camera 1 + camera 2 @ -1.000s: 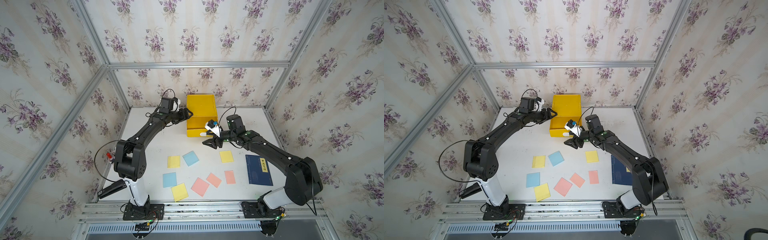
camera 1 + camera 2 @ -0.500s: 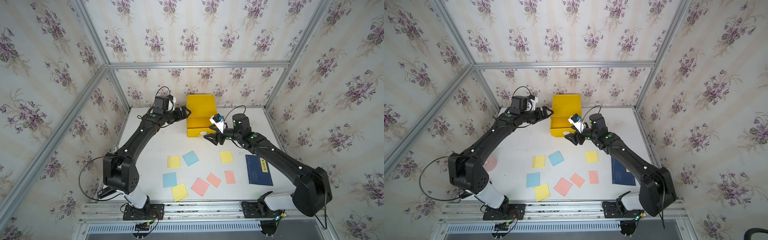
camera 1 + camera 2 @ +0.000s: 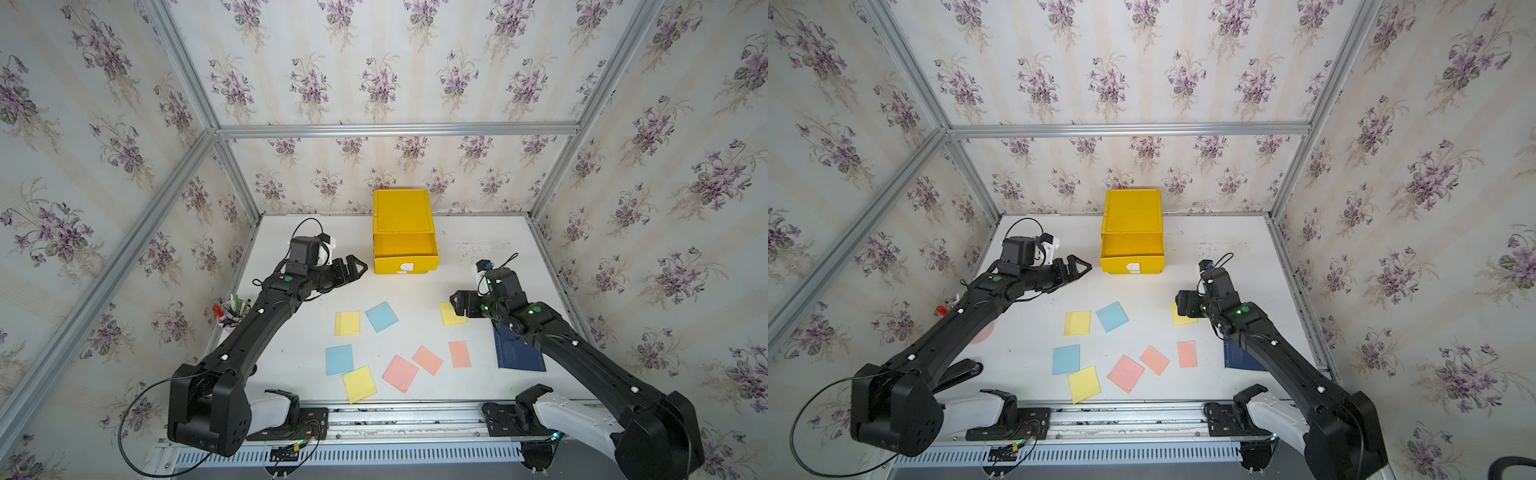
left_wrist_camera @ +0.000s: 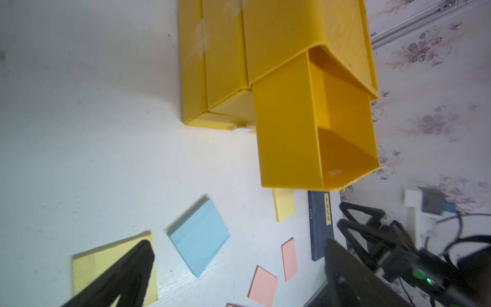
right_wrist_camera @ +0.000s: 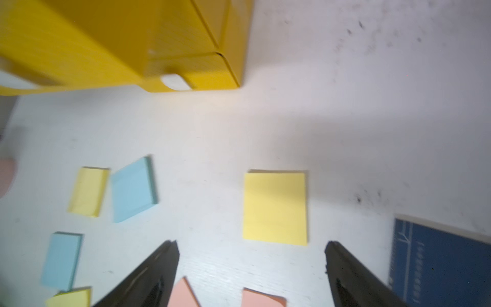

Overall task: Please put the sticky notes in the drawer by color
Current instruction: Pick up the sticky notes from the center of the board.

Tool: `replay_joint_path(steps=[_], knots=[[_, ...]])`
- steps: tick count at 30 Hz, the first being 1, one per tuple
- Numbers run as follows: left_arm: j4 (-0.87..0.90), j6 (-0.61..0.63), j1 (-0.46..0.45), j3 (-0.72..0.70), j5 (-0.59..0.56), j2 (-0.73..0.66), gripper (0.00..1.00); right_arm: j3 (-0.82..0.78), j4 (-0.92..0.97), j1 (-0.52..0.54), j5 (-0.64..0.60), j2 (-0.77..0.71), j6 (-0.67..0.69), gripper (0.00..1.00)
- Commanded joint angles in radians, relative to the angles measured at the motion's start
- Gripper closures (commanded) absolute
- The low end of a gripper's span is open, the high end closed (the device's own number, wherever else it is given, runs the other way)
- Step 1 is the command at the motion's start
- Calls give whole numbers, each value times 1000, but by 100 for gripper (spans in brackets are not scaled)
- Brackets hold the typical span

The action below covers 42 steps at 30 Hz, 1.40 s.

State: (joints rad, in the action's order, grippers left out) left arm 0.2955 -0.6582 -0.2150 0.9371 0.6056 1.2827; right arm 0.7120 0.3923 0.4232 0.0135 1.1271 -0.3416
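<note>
1. The left gripper (image 3: 353,268) hangs over the table (image 3: 299,357), jaws spread wide with nothing between them.
2. The chest (image 3: 402,216) stands just past its fingertips, to their right, not touching.
3. The top drawer (image 3: 405,249) is pulled out toward the arms and looks empty. The two below it sit flush.
4. The right gripper (image 3: 455,305) is also spread wide and empty, low over the table.
5. The nearest yellow note (image 5: 275,208) lies flat just ahead of its fingertips. In both top views the gripper hides that note's edge.
6. A second yellow note (image 3: 347,323) and a blue note (image 3: 381,316) lie side by side to its left, between the two grippers.
7. Three pink notes (image 3: 428,360) lie behind and left of its tips.
8. Another blue note (image 3: 339,359) and a third yellow note (image 3: 359,383) lie further left.
9. The book (image 3: 517,353) lies under the right arm, behind the gripper.
</note>
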Motion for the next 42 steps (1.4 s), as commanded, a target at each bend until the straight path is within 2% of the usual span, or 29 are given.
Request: replay_joint_path(steps=[1,3,8,16,24,31,42], knots=[[-195,-90,0,-74,205,-22,2,10,16,-2,-42,78,-10,7],[-198,-95,0,-104,220,-40,2,16,-12,-2,-2,131,1,6],[-121,-45,2,-141,153,-105,2,40,-43,4,52,253,22,5],[-140,-43,4,-169,171,-103,2,106,-10,34,-14,403,77,4],[-132,-38,2,-157,160,-95,2,143,18,41,-49,481,91,5],[-155,-44,-3,-155,167,-80,1,173,39,46,-26,544,116,10],[-153,-35,-3,-156,167,-80,2,156,96,60,-63,610,88,17]])
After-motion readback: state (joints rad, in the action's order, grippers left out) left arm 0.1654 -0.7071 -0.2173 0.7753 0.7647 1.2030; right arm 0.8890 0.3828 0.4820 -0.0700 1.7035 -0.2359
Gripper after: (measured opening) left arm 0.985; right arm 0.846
